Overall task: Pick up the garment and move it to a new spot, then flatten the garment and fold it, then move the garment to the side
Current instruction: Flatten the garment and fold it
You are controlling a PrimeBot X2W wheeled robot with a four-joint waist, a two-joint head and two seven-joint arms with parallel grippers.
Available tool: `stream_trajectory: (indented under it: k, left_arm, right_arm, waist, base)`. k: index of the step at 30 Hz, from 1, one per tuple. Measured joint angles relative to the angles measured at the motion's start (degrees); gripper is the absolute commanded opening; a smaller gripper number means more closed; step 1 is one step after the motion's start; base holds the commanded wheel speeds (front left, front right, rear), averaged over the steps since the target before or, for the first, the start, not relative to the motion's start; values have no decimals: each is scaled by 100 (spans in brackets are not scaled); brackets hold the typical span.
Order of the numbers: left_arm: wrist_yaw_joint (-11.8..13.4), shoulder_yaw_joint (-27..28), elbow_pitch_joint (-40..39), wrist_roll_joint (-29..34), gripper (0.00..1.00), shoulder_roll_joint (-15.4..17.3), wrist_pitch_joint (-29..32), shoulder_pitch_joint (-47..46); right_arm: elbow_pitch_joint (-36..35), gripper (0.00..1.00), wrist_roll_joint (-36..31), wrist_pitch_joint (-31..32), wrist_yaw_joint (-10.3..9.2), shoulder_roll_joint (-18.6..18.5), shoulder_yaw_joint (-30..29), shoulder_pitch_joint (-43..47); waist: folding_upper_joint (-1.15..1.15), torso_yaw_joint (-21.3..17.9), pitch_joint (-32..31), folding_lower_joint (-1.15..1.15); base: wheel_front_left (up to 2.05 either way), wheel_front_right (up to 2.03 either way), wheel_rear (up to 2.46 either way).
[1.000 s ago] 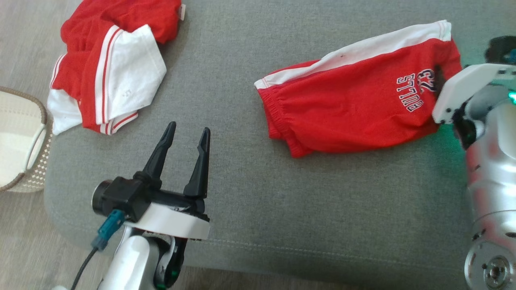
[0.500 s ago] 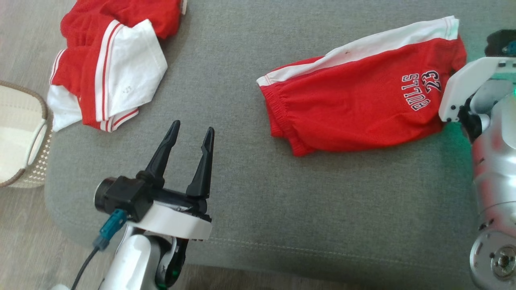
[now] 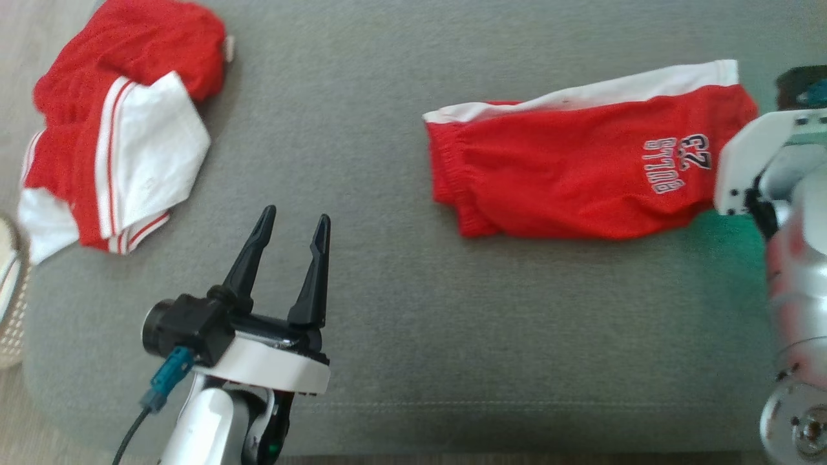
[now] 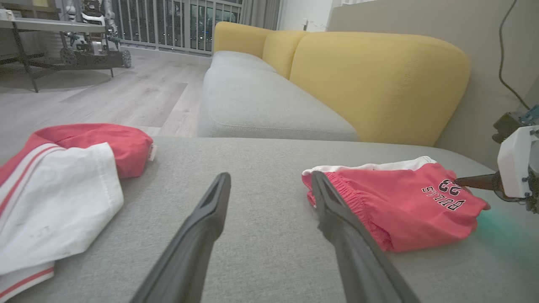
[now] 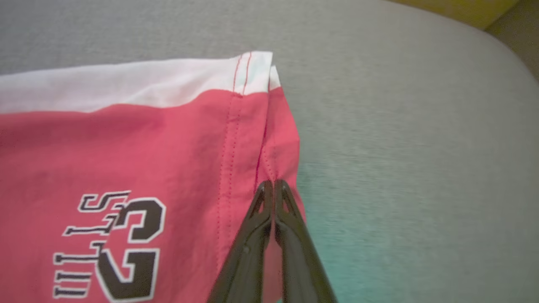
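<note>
The garment (image 3: 568, 174) is a pair of red shorts with a white side stripe and "BULLS 23" print, lying folded on the grey cushion (image 3: 400, 336). My right gripper (image 5: 273, 183) is shut on the garment's (image 5: 126, 147) leg hem, and the fabric puckers at the fingertips. In the head view its white wrist mount (image 3: 749, 161) sits at the shorts' right end and hides the fingers. The left wrist view shows the garment (image 4: 400, 206) with one right finger (image 4: 471, 182) at its edge. My left gripper (image 3: 294, 223) hovers open over bare cushion, left of the shorts, holding nothing.
A second red-and-white garment (image 3: 116, 155) lies crumpled at the cushion's far left corner. A woven basket (image 3: 10, 310) stands on the floor past the left edge. A yellow sofa back (image 4: 379, 80) rises behind the cushion. Bare cushion lies between the two garments.
The right gripper's jaws have closed on the shorts' hem. The head view has shifted, so the second garment and the basket sit further left and the shorts lie more level. The left gripper stays open.
</note>
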Motion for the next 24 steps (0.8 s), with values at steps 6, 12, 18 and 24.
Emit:
stream_trajectory:
  k: [6,12,18,24]
  left_arm:
    - [9,-12,-3,1,100,-3,0,92]
    - [102,-20,3,14,100,-4,0,264]
    - [133,-67,41,43,100,-3,0,305]
    - [198,-199,47,38,100,-4,0,387]
  right_arm:
    - [-259,0,-57,-29,0,-185,13,31]
    - [-310,0,220,-242,0,87,534,31]
    - [-272,0,867,-333,0,310,1615,29]
    - [-331,0,2130,-275,-1,322,3131,52]
  waist:
    - [0,-273,-242,0]
    - [0,-443,-478,0]
    - [0,-522,-702,0]
    - [0,-376,-837,0]
  base:
    - [0,0,0]
    - [0,0,0]
    - [0,0,0]
    - [0,0,0]
